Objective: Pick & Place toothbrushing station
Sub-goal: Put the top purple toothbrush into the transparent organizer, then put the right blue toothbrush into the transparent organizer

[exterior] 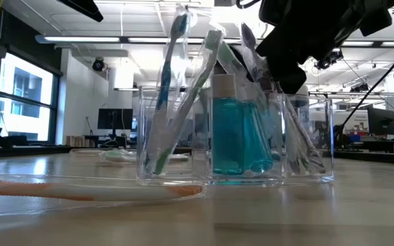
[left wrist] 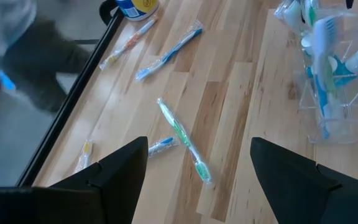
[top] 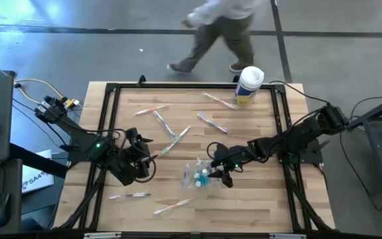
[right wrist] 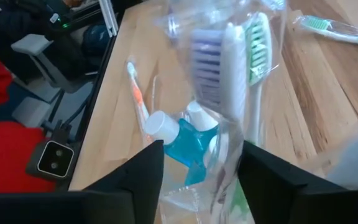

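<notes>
The toothbrushing station (top: 196,176) is a clear plastic holder that stands upright on its base on the wooden table, right of the middle. It holds several wrapped toothbrushes (exterior: 173,89) and small blue bottles with white caps (right wrist: 166,130). My right gripper (top: 215,170) comes at it from the table's right, slanting down, and is open. Its fingers (right wrist: 148,171) stand on either side of a wrapped white toothbrush with purple bristles (right wrist: 213,68) that sticks up out of the holder. My left gripper (top: 144,159) hangs open above the table to the holder's left, with nothing between its fingers (left wrist: 129,162). My right gripper has the wrapped white toothbrush's handle (right wrist: 229,155) between its open fingers, coming slanting down from the table's right. Whether either finger touches the wrapper I cannot tell. The toothbrush stands in the holder.
Loose wrapped toothbrushes lie about the table (top: 179,122) (top: 130,196) (top: 172,207) (top: 212,123). A white canister with a yellow label (top: 249,85) stands at the far right corner. A black frame (top: 108,119) borders the table. A person (top: 221,30) walks past the far edge.
</notes>
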